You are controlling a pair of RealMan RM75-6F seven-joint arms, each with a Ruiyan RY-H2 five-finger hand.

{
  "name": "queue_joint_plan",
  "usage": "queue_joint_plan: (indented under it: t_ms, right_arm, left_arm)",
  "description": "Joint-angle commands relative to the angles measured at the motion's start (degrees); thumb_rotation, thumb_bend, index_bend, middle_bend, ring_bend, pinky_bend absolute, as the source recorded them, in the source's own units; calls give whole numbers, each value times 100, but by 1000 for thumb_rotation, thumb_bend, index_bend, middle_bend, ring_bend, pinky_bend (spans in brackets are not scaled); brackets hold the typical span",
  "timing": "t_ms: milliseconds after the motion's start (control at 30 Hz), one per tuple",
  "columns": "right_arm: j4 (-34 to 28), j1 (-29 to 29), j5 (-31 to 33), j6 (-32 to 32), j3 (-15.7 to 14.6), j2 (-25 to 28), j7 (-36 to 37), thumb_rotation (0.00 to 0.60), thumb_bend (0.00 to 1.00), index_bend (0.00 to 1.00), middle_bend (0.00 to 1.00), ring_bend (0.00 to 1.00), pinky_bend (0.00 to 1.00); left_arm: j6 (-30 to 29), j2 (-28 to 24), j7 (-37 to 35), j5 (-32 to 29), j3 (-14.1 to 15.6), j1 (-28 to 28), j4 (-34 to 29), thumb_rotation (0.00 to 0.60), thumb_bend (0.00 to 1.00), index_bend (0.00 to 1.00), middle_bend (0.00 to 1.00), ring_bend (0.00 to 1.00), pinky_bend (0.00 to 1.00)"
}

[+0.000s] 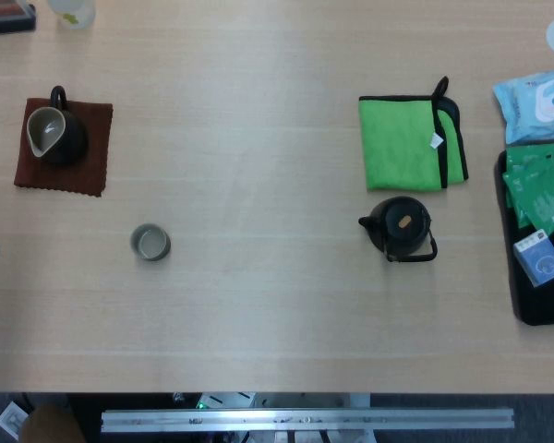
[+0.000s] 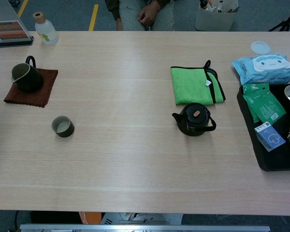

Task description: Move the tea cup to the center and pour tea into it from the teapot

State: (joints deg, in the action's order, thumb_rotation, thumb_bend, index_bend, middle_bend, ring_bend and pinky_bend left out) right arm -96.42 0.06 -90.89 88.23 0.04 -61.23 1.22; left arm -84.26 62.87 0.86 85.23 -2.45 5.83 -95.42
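Black teapot [image 2: 194, 120], grey-green tea cup [image 2: 63, 126], bright green cloth [image 2: 195, 85], brown mat [image 2: 32, 88].

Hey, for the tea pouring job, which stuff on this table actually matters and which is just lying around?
Belongs to the job:
small grey-green ceramic tea cup
black round teapot with handle

Just lying about:
dark pitcher on brown cloth mat
folded green microfibre towel
blue wet-wipes pack
black tray with green sachets
small clear bottle

Only the left hand's fingertips are in view.
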Motion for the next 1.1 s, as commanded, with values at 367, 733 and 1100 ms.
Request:
queue_joint_plan:
  t_ms: [367, 733, 1100]
  right_arm:
    - [5, 109, -7, -134, 45, 19, -10, 600, 49, 445, 418, 274, 172]
    - [-157, 419, -88, -512, 104, 136, -80, 600, 50, 445, 418, 274, 172]
    - [-533, 872, -268, -1168, 56, 126, -593, 600, 48, 415, 400, 274, 172]
  left_arm:
    - [74, 43, 89, -45, -8, 37, -29, 600, 132, 294, 262, 207, 70]
    - [206, 20, 203, -94, -51, 139, -134, 600, 132, 294, 261, 206, 70]
    - [296, 69, 285, -134, -78, 222, -175, 600, 131, 294, 261, 207, 70]
